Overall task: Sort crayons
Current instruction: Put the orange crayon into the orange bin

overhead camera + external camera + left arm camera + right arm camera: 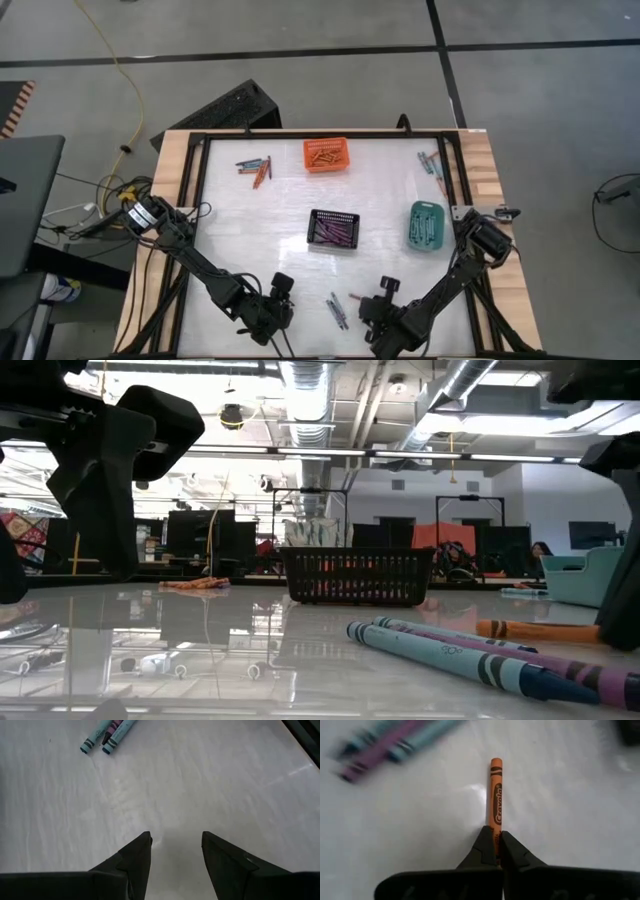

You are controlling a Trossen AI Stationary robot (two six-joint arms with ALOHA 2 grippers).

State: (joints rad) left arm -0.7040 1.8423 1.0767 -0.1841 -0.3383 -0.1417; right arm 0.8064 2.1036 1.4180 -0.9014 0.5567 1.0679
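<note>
Your right gripper point(496, 851) has its jaws pinched together on the near end of an orange crayon point(495, 795). The crayon is held just off the white bench point(560, 795) and points straight away from the jaws, its printed label facing up and its far end free. Off to one side, well apart from the orange one, you can see a blurred cluster of crayons point(390, 742): a purple one between teal ones, lying side by side at a slant. A dark shape point(630, 730) sits at the far corner, too blurred to identify.
</note>
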